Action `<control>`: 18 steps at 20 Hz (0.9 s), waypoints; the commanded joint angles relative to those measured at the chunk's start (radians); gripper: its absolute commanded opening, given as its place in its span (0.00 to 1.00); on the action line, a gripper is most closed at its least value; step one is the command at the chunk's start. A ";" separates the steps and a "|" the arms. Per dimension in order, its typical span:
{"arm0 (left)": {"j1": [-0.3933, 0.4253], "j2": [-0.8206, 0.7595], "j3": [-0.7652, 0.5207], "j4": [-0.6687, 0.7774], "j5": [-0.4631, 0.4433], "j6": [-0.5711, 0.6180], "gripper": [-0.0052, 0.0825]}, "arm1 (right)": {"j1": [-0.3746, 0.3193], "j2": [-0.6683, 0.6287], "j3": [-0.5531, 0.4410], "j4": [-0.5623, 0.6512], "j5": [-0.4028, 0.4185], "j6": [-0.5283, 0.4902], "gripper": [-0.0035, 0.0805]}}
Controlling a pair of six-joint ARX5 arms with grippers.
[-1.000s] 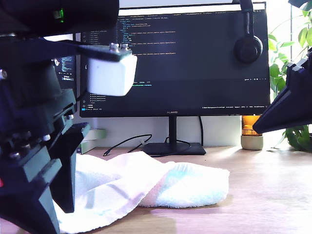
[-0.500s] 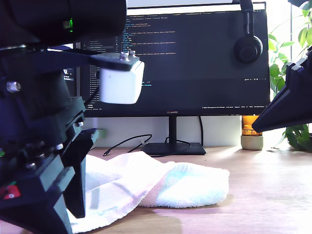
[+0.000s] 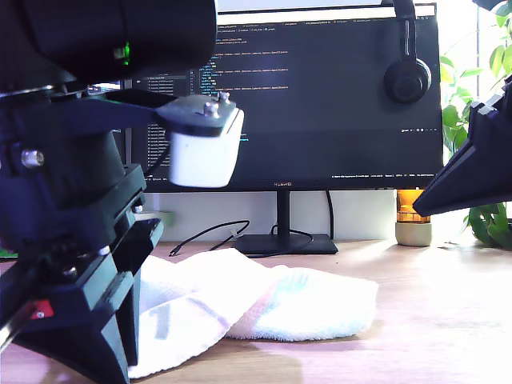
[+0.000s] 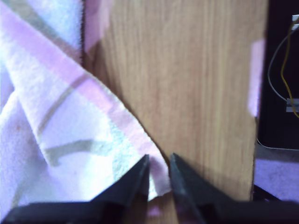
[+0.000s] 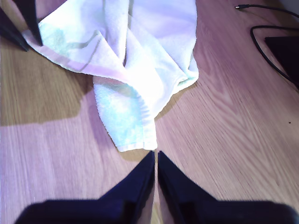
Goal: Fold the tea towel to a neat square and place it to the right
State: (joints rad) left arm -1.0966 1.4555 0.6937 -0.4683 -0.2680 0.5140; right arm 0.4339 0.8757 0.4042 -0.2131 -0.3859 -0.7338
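Monitor (image 3: pixel 320 96) with headphones (image 3: pixel 406 76), black cable (image 3: pixel 204 234), plant (image 3: pixel 480 120).

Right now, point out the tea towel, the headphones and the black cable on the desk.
tea towel (image 3: pixel 240 300), exterior view, on its rumpled middle.
headphones (image 3: pixel 407 80), exterior view, on the ear cup hanging over the monitor.
black cable (image 3: pixel 210 233), exterior view, on its loop beside the monitor stand.

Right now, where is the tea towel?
The tea towel lies crumpled on the wooden desk in front of the monitor, toward the exterior view's left, one corner between my first gripper's fingertips.
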 commanded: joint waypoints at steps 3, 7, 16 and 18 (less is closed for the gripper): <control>0.034 0.042 -0.034 -0.014 -0.002 0.015 0.10 | 0.005 0.005 0.011 0.008 -0.005 0.004 0.03; 0.041 0.035 -0.033 -0.014 -0.003 0.045 0.03 | 0.005 0.005 0.011 0.014 -0.008 0.004 0.03; 0.041 -0.068 0.000 -0.066 -0.055 0.046 0.03 | 0.014 0.005 0.011 0.015 -0.013 0.004 0.03; 0.041 -0.100 0.005 -0.078 -0.057 0.047 0.03 | 0.028 0.005 0.011 0.014 -0.040 0.004 0.03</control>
State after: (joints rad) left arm -1.0576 1.3705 0.6937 -0.5426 -0.3233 0.5549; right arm 0.4507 0.8757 0.4042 -0.2085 -0.4152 -0.7319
